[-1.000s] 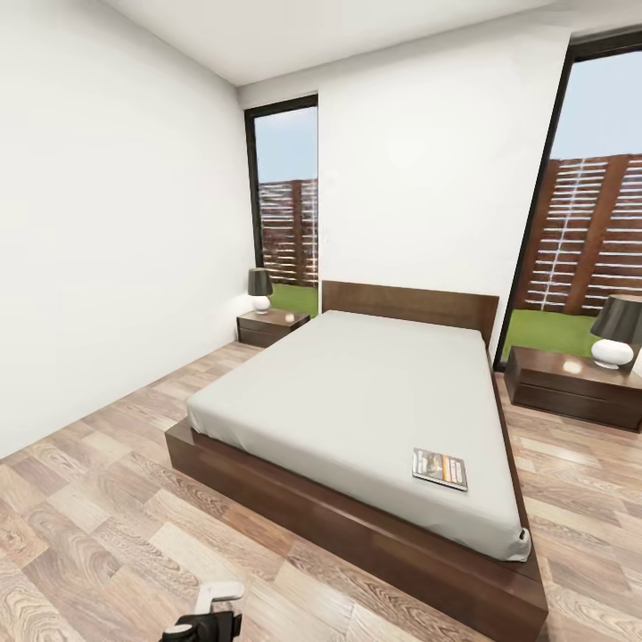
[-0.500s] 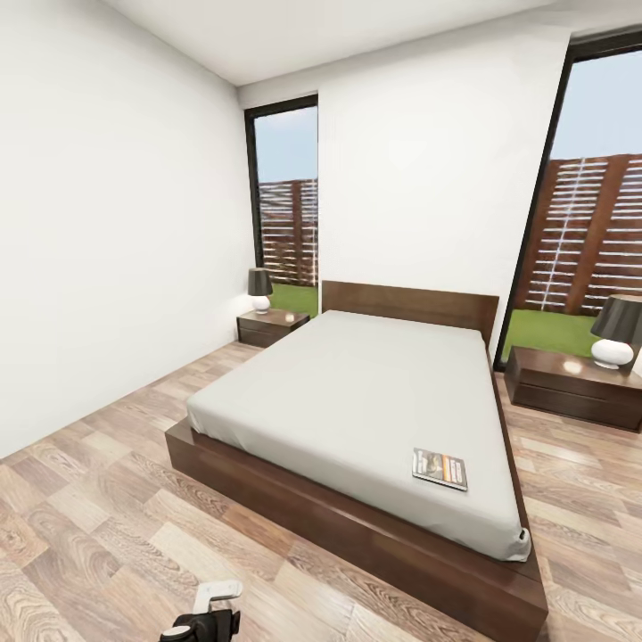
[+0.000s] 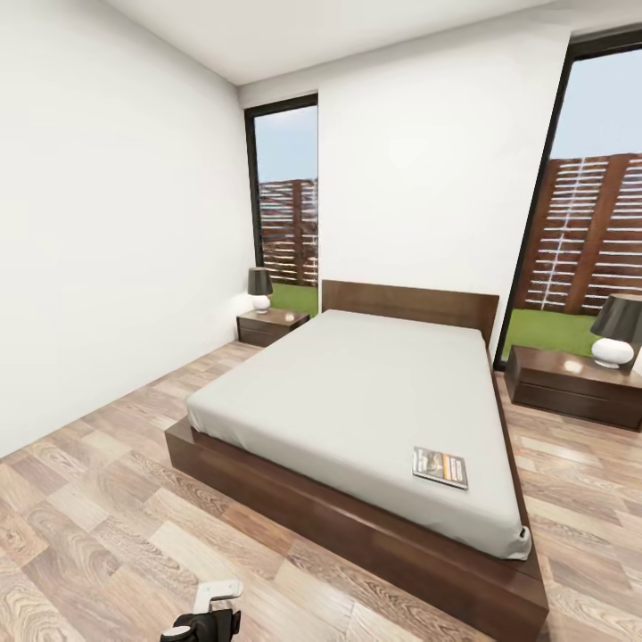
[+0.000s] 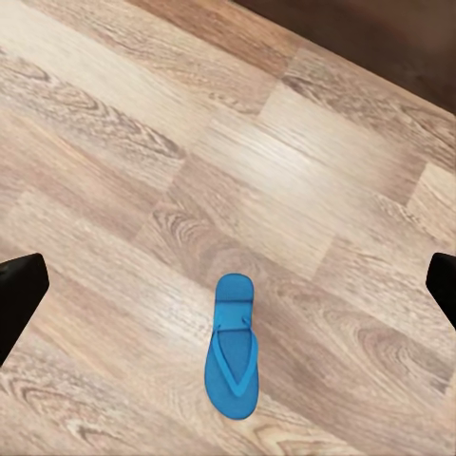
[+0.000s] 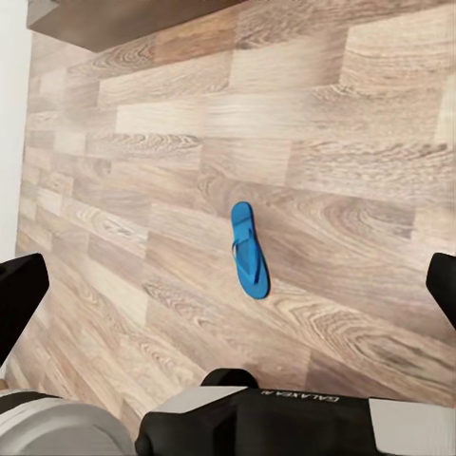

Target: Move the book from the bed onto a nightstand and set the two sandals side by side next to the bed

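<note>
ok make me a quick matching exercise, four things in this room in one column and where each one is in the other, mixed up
Things:
1. book
2. blue sandal
3. lamp with the black shade
4. bed

Places:
A. flat on the wood floor, straps up
B. on the nightstand by the right window
C. headboard against the far white wall
D. on the grey mattress near its foot corner

Pairs: 1-D, 2-A, 3-B, 4-C

White walls point(image 3: 116, 223), wood-plank floor point(image 3: 98, 517), 2 tall dark-framed windows point(image 3: 285, 196) showing fence and grass, 2 black-shaded lamps point(image 3: 259, 289).
</note>
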Tool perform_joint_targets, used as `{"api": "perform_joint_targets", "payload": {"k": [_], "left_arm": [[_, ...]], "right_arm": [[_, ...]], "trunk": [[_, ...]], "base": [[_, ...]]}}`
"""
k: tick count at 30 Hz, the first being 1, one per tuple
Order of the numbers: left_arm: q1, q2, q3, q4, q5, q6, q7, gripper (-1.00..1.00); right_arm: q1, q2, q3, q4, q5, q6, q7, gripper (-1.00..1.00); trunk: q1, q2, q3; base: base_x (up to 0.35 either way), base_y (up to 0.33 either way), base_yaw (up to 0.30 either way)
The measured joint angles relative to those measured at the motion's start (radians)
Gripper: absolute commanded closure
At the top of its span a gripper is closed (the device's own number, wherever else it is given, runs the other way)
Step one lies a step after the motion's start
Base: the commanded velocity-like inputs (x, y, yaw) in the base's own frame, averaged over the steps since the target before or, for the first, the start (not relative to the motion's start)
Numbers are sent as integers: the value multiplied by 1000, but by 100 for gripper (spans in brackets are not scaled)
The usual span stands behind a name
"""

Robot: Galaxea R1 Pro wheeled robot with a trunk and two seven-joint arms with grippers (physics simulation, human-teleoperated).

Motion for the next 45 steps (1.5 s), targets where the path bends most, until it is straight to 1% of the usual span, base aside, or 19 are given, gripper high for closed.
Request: {"api": "perform_joint_targets", "payload": {"k": [45], "left_arm": [[0, 0, 0, 0, -1, 2, 2, -100]], "right_arm": [[0, -2, -5, 2, -9, -7, 3, -100]], "trunk": [[173, -315, -141]], "base": [[0, 0, 0]]}}
